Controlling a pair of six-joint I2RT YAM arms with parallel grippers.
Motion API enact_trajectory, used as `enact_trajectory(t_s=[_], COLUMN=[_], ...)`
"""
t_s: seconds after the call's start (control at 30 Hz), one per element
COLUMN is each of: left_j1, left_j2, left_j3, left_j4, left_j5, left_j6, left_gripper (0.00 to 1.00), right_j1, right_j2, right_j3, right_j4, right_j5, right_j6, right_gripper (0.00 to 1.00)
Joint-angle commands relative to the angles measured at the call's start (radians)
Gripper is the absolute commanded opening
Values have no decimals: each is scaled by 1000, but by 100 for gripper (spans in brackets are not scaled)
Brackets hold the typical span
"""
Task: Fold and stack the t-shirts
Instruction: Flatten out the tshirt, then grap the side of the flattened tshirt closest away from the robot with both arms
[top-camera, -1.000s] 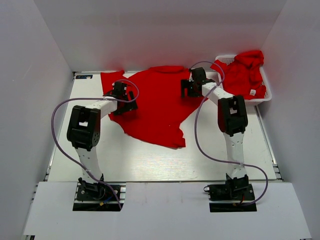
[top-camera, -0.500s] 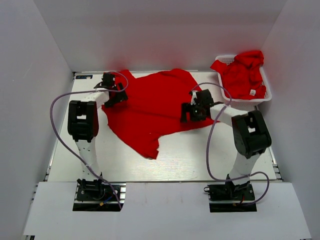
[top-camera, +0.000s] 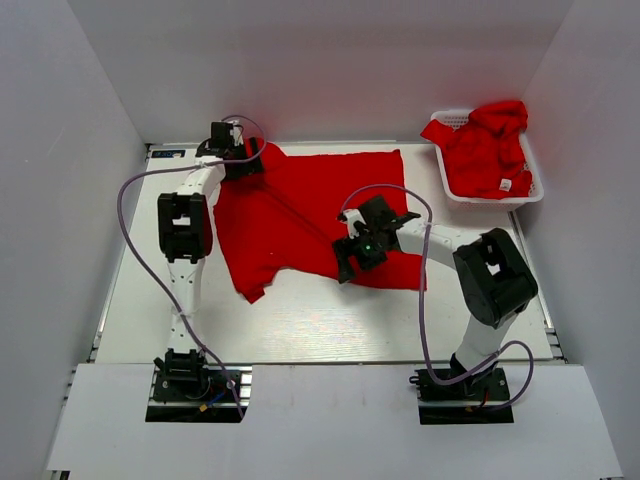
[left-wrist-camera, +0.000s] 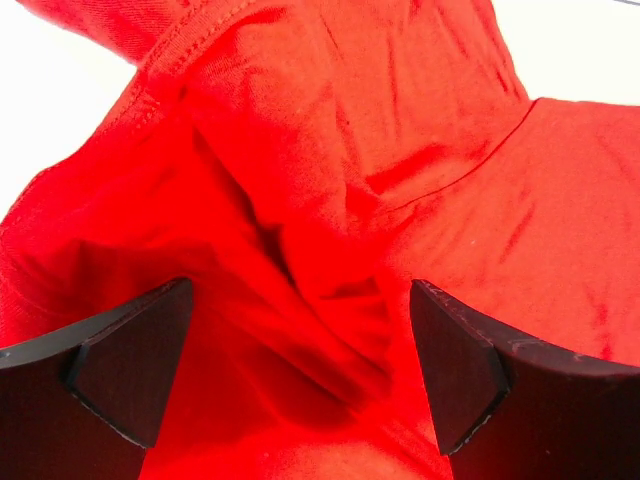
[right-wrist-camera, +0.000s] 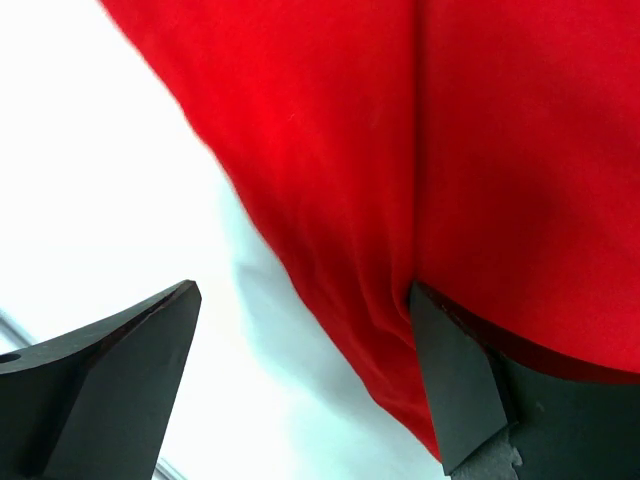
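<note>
When seen from above, a t-shirt (top-camera: 300, 210) is spread on the table (top-camera: 320, 320). Left wrist: the left gripper (left-wrist-camera: 300, 330) is held open over bunched cloth. Right wrist: the right gripper (right-wrist-camera: 305, 330), open, is half off the hem, so cloth could be missed.

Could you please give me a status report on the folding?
Both open: left gripper over the spread t-shirt, bunched far-left corner; right gripper at its near edge. No fold yet; other t-shirts heaped in basket, away from arms.
</note>
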Motion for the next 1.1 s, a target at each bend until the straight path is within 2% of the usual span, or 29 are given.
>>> enact_trajectory(t_s=[0.0,0.13,0.17,0.23,0.27,0.3,0.47,0.57,0.67,0.77,0.97,1.07], left_j1=[6,6,6,6,-6,-6,-27,-36,-49,-76,-153,-188], left_j2=[29,-76,-121,-286,-348,-476,-843,-1001,-1099,-1163,-1288,-1331], left_j3=[87,78,6,-93,-223,-293,-769,-911,-1014,-1141,-1353,-1421], left_j4=[-51,-114,-123,-144,-132,-122,-33,-69,-160,-172,-212,-221], left_j5=[88,102,76,45,45,30,27,-31,4,99,160,115], left_j6=[40,71,82,73,72,72,-15,-81,-119,-144,-213,-259], left_gripper=[100,100,100,100,100,100,100,100,100,100,100,100], right_j1=[-1,-9,-15,-21,-26,-24,-59,-69,-89,-110,-162,-178], right_j2=[-15,-84,-98,-104,-95,-94,-84,-94,-118,-138,-175,-181], right_j3=[17,73,93,112,142,149,133,107,101,89,46,43], right_j4=[-121,-25,-13,-10,-43,-57,-83,-96,-157,-186,-205,-209], right_j5=[-85,-10,82,157,199,302,408,465,562,642,648,639], right_j6=[18,126,160,206,242,267,350,376,425,471,483,473], right_gripper=[90,90,90,90,90,90,90,90,90,90,90,90])
